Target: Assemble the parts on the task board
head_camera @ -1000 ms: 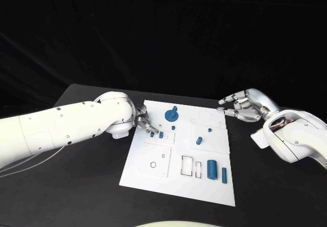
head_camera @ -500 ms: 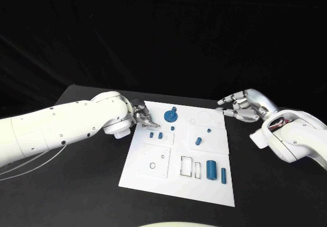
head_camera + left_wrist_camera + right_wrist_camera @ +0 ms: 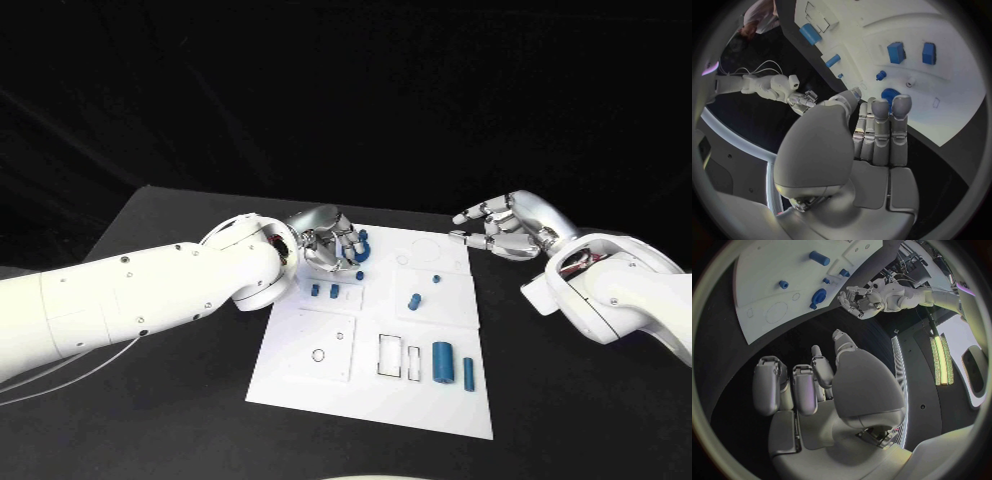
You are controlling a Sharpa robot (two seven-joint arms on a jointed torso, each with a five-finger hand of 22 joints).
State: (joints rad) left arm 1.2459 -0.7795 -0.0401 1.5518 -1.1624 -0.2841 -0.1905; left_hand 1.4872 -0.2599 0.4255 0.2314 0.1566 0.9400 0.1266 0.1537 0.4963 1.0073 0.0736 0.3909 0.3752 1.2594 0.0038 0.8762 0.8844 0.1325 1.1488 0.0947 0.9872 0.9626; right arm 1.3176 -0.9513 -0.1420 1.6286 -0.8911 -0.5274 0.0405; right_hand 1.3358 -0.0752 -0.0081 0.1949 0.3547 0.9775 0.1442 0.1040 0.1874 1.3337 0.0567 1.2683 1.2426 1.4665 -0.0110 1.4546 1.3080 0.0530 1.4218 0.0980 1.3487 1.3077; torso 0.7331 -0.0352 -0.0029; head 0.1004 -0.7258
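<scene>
Left hand [image 3: 329,240] over task board [image 3: 303,370] far-left, above blue round part [image 3: 359,247]; fingers curled in, holding nothing. Right hand [image 3: 505,226] off board's far-right, fingers apart, empty.

Occlusion / legibility notes:

- Round blue part [image 3: 361,245]: left hand [image 3: 326,240] covers most of it in head view; only right-side arc visible. Contact btw fingers and part: cannot tell. In left wrist view, fingertips [image 3: 901,104] overlap its lower portion.
- Task board [image 3: 325,385]: far-left corner hidden behind left hand.
- Small blue pegs [image 3: 325,291]: too small to tell shape or whether seated.
- Right hand [image 3: 505,228]: palm side faces away from head camera.
</scene>
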